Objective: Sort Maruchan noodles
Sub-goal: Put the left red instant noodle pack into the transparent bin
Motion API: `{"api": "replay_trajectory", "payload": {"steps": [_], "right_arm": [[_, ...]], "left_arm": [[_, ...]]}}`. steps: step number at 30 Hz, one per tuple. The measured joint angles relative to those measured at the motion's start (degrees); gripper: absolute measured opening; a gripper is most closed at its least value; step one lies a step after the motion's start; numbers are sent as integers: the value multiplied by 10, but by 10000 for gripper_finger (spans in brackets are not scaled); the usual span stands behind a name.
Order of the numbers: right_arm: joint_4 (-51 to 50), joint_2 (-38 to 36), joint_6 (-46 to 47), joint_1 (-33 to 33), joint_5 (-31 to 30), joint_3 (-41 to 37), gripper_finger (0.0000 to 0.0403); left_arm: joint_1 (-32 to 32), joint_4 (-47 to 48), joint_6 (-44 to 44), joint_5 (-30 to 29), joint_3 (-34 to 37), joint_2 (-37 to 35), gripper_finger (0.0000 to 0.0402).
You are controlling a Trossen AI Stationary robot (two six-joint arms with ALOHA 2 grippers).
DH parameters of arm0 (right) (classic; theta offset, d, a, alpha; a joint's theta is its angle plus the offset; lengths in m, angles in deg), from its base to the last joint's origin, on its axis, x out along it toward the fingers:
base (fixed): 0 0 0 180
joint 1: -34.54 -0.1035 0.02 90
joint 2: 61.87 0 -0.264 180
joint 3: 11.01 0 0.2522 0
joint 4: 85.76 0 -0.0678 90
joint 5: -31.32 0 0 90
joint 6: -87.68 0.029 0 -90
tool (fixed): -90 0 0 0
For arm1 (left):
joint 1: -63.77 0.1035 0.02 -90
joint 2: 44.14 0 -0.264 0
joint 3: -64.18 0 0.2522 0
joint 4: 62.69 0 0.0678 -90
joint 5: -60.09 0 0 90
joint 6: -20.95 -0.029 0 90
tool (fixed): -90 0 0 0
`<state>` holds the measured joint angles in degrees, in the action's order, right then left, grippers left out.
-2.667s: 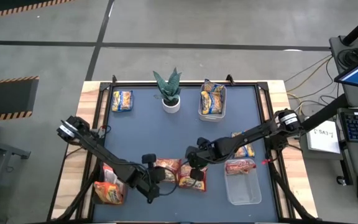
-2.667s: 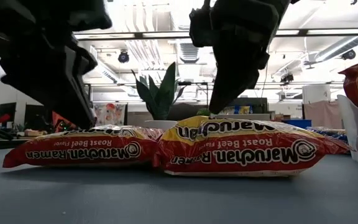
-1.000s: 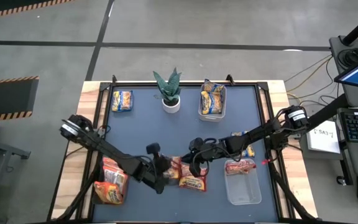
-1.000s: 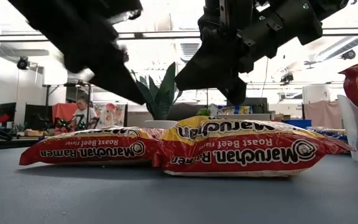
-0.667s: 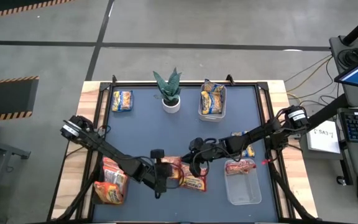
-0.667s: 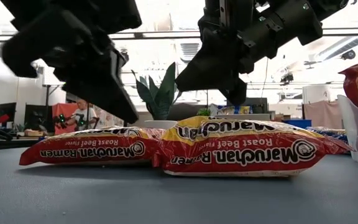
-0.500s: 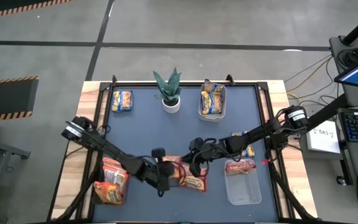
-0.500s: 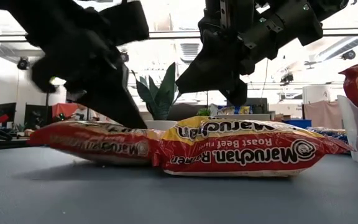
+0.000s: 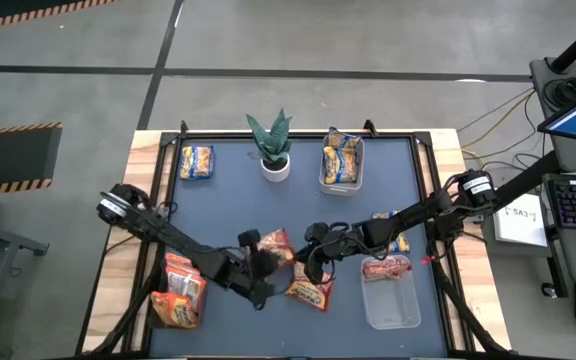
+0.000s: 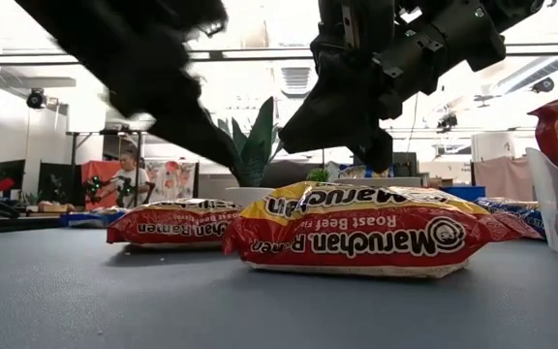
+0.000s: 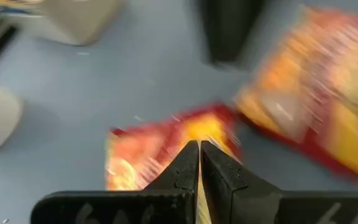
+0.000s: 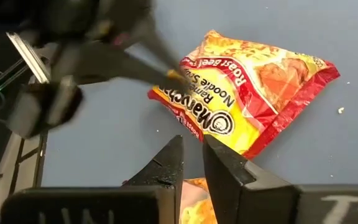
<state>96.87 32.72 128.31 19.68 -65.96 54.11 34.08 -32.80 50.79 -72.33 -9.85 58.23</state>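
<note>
— Maruchan packets, and the fingers?
— Left gripper (image 9: 265, 263) had fingers pressed together beside one red packet (image 9: 277, 243), lying tilted mid-table. Right gripper (image 9: 311, 268) kept its fingers a slit apart, holding nothing, over another packet (image 9: 310, 292).
— Axes?
— Both lay flat, long axes diagonal; both arms reached inward.

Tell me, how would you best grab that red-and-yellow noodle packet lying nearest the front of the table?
Probably by a crimped end seam of the Roast Beef packet, coming from straight above. It lies flat on the table with a puffy middle, and the thin flat edge suits a narrow pincer better.
</note>
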Motion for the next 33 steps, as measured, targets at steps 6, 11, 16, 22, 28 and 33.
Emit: {"api": "replay_trajectory", "payload": {"steps": [6,11,16,22,28,33], "right_arm": [[2,-1,25,20,19,0,106],[2,0,53,41,48,0,172],[2,0,64,60,47,0,230],[-33,7,59,85,48,24,268],[-60,40,52,97,51,50,276],[-62,51,52,110,65,55,277]], "left_arm": [[-41,99,6,34,0,-30,0],[-43,110,54,34,18,-28,0],[-43,108,100,35,54,-28,0],[-42,43,134,32,107,-26,0],[-42,-16,162,25,140,-27,0],[-42,-17,183,28,154,-28,0]]}}
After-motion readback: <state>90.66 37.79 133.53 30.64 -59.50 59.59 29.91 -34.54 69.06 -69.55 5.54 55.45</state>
